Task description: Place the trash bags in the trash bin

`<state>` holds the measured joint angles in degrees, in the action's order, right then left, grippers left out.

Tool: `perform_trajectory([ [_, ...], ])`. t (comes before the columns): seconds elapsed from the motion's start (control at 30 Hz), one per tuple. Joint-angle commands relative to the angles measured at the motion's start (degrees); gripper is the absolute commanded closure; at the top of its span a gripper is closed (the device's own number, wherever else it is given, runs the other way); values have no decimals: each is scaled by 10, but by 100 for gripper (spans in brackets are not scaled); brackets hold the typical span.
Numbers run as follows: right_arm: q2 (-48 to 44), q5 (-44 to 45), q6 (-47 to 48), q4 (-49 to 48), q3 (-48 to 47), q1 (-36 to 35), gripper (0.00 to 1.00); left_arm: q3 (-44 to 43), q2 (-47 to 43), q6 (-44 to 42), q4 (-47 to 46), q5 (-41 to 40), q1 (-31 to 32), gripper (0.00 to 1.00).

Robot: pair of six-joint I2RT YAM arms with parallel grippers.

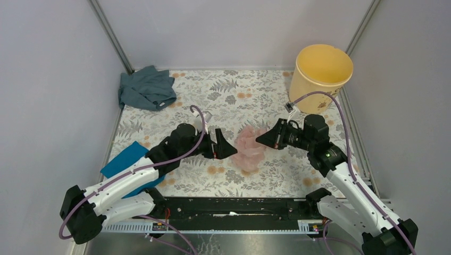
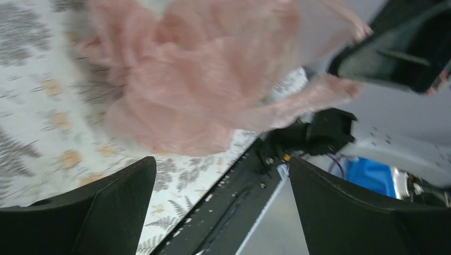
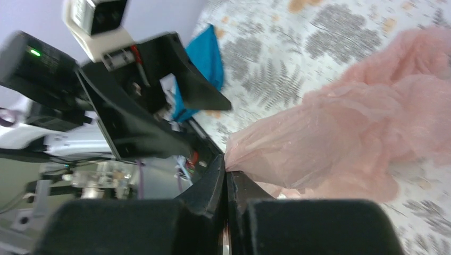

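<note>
The crumpled pale pink trash bag point(image 1: 250, 147) hangs over the floral table between my two grippers. My right gripper point(image 1: 259, 139) is shut on a corner of the bag point(image 3: 340, 133), the film pinched at its fingertips point(image 3: 226, 159). My left gripper point(image 1: 230, 149) stands wide open just left of the bag. In the left wrist view the bag point(image 2: 202, 79) lies beyond the open left gripper point(image 2: 220, 164), which has nothing between its fingers. The yellow-orange trash bin point(image 1: 320, 74) stands upright at the far right corner, apart from both arms.
A grey-blue cloth point(image 1: 146, 88) lies bunched at the far left. A bright teal cloth point(image 1: 124, 159) sits at the near left, partly under the left arm. Grey walls close in both sides. A black rail point(image 1: 234, 208) runs along the near table edge.
</note>
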<state>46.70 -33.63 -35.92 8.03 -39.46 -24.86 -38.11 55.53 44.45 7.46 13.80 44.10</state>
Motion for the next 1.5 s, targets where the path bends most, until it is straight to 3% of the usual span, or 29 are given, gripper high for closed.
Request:
perform_trajectory([
  [0.0,-2,-54,-142,-172,0,-1,94,-22,-14,-22,-101,75,38,1],
  [0.1,-10,-45,-168,-208,0,-1,94,-39,-1,-26,-114,63,65,1],
  [0.23,-16,10,-182,-180,-19,0,97,-71,13,-70,-109,31,109,1],
  [0.37,-8,23,-217,-189,-20,-1,98,-127,23,-116,-54,-19,121,1],
  [0.67,-4,36,-254,-201,-12,-1,96,-178,102,-151,-80,-99,146,1],
  [0.83,-2,38,-256,-197,-16,-1,92,-198,156,-148,-100,-77,147,4],
  [0.9,0,31,-254,-198,-15,-1,87,-204,166,-143,-96,-99,146,16],
  [1.07,-8,31,-195,-136,-15,-1,71,-210,140,-120,-28,-237,143,74],
  [1.13,-24,32,-173,-122,6,0,58,-209,121,-121,-3,-250,141,90],
  [1.2,-38,28,-140,-100,31,-1,42,-201,96,-119,15,-258,140,100],
  [1.33,-46,19,-38,8,37,-1,15,-179,44,-84,52,-296,139,100],
  [1.47,-42,18,-14,31,44,-10,2,-174,20,-39,70,-320,138,100],
])
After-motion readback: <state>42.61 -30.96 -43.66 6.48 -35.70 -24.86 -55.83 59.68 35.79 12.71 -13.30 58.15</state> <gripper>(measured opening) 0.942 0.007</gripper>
